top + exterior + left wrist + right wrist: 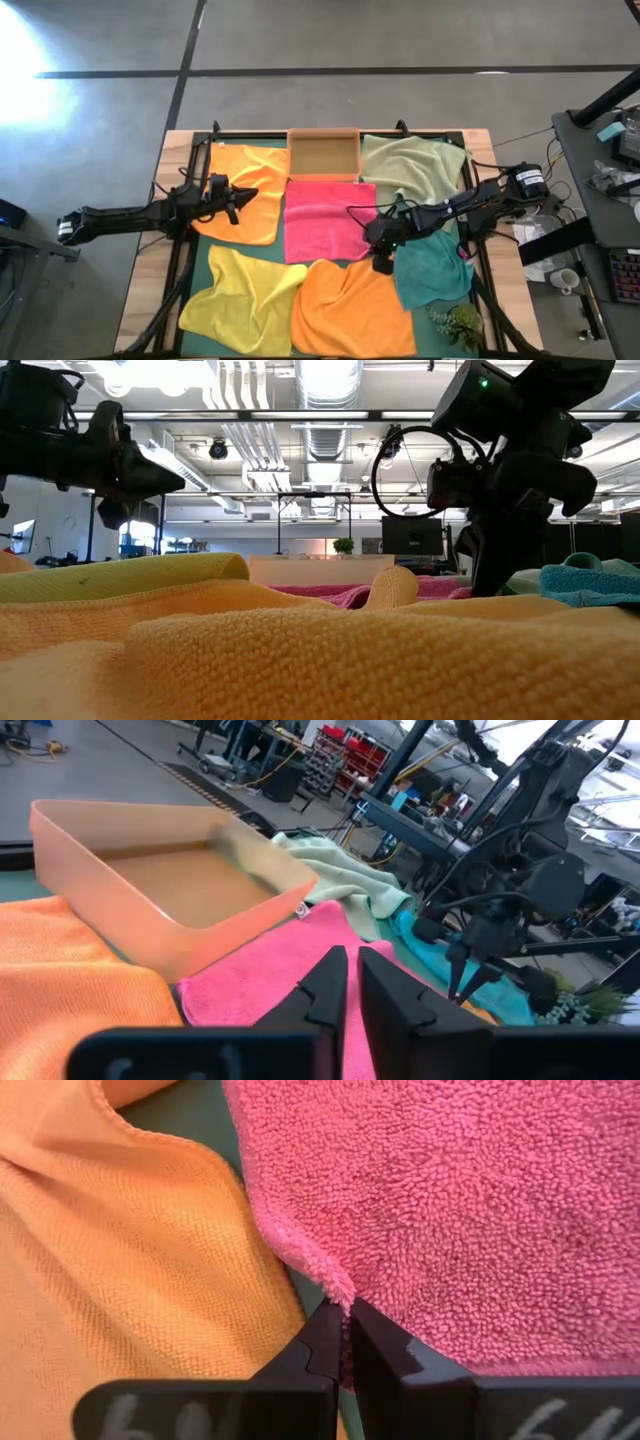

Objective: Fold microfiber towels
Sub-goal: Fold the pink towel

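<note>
Right end effector (347, 1342) pinches the pink towel (470, 1210) edge over the green mat (190, 1115).

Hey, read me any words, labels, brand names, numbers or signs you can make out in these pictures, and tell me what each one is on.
No text can be read in any view.
Pale smudged marks on the right gripper body, in its own wrist view: too blurred to read.
Towels, wooden tray: no lettering shows.
Screens and shelves in the room behind: too small to read.

Wooden tray (323, 155) at the mat's far edge; dark green mat (432, 322); small plant (458, 324) at the near right corner.
</note>
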`<state>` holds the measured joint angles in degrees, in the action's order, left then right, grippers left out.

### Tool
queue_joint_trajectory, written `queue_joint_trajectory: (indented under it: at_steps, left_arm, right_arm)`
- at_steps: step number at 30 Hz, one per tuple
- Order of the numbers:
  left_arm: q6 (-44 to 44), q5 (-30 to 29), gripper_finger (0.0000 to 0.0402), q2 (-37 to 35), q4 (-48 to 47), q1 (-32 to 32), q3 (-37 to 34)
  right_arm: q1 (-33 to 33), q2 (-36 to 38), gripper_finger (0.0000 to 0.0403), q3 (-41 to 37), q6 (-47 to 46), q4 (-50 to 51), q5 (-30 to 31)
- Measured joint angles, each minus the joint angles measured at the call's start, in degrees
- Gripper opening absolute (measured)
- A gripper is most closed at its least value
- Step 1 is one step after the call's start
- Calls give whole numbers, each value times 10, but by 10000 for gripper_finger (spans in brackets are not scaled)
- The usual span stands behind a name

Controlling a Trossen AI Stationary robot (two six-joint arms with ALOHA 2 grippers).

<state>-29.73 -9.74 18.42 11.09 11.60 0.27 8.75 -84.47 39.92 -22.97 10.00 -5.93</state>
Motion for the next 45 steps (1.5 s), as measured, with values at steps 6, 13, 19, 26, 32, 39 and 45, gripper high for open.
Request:
queue_joint_trajectory:
  at_steps: [6,13,19,26,32,39,45]
  left_arm:
    - [-45,-18,79,15,4,0,0]
    - [-45,-26,133,26,86,0,0]
    - [-3,39,134,37,170,0,31]
    - [69,128,134,110,107,-3,130]
    - [148,133,134,215,-32,-24,230]
    - [179,135,134,346,-146,-89,316]
    - [196,135,134,453,-159,-152,345]
  right_arm:
    - [0,0,9,0,-4,0,0]
    - [1,13,9,0,-27,0,1]
    - [1,58,9,1,-27,0,2]
    - [1,103,9,1,-36,9,36]
    - [1,116,9,1,-45,25,46]
    - [1,116,9,1,-60,53,47]
    - [1,116,9,1,-68,49,47]
